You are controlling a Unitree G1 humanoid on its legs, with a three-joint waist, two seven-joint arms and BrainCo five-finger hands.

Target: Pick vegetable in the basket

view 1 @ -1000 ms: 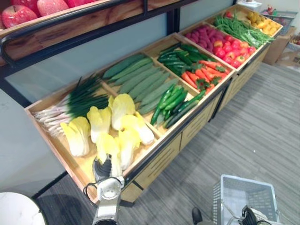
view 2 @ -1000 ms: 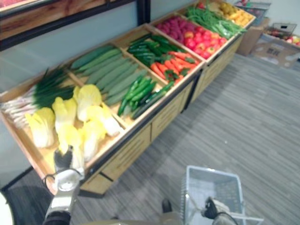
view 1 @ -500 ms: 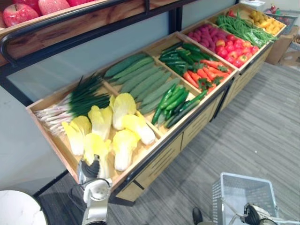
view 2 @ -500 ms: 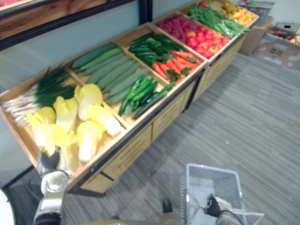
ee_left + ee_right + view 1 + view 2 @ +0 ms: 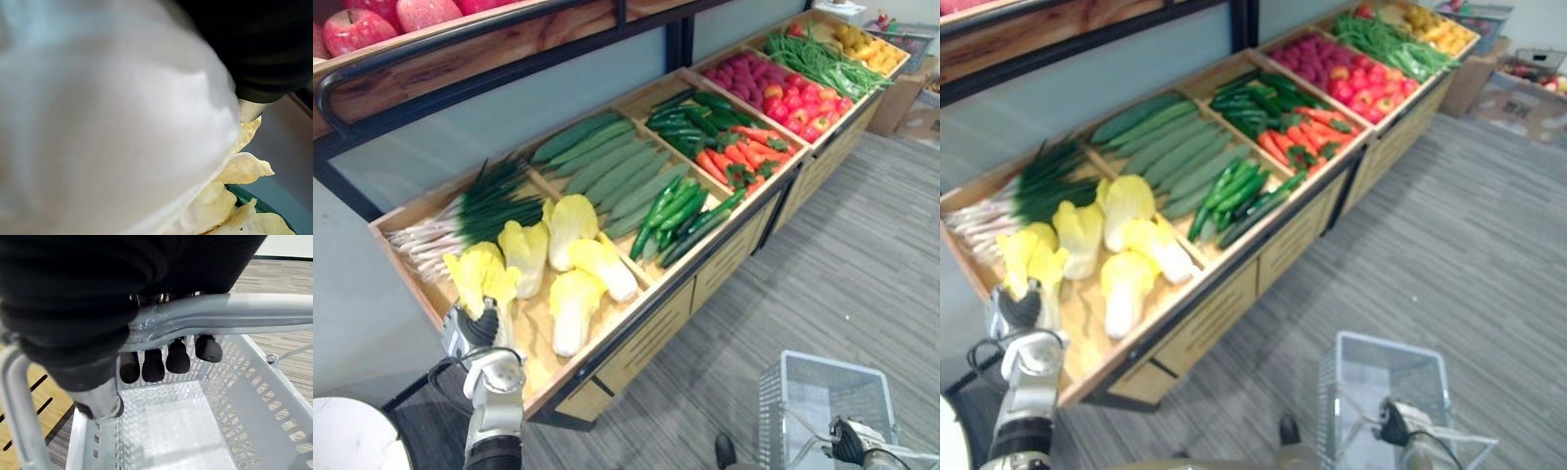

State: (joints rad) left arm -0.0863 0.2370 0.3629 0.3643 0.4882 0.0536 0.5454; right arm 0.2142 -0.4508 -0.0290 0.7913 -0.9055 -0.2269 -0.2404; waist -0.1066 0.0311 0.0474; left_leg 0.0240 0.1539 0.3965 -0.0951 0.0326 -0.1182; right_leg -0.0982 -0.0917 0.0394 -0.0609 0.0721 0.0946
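Two hands split the work here, and each one's place suggests its job. Nearest us, at 5 o'clock in the head view, our right hand (image 5: pixel 154 366) has its fingers curled round the handle (image 5: pixel 220 313) of the grey basket (image 5: pixel 781 411). We hold the basket low over the floor with its mouth up and nothing in it, ready to receive.

At 7 o'clock our left hand (image 5: pixel 475 331) is closed about the pale stem end of a yellow cabbage (image 5: pixel 485 274), whose leaves point away from us. The wrist view shows that white stem pressed close against the hand. We judge the firm stem a sounder hold than the loose leaves, which would likely tear or slip. The cabbage seems raised off the counter (image 5: pixel 651 345), though we cannot be sure from this angle. It is well apart from the basket, so the carry across toward 5 o'clock is not yet done.

Just beyond, toward 10 o'clock, the other cabbages (image 5: pixel 570 227) lie in the same compartment, with spring onions (image 5: pixel 480 211) behind them. Farther toward 1 o'clock come long green gourds (image 5: pixel 607 166) and then carrots (image 5: pixel 729 157), each sort in its own compartment.
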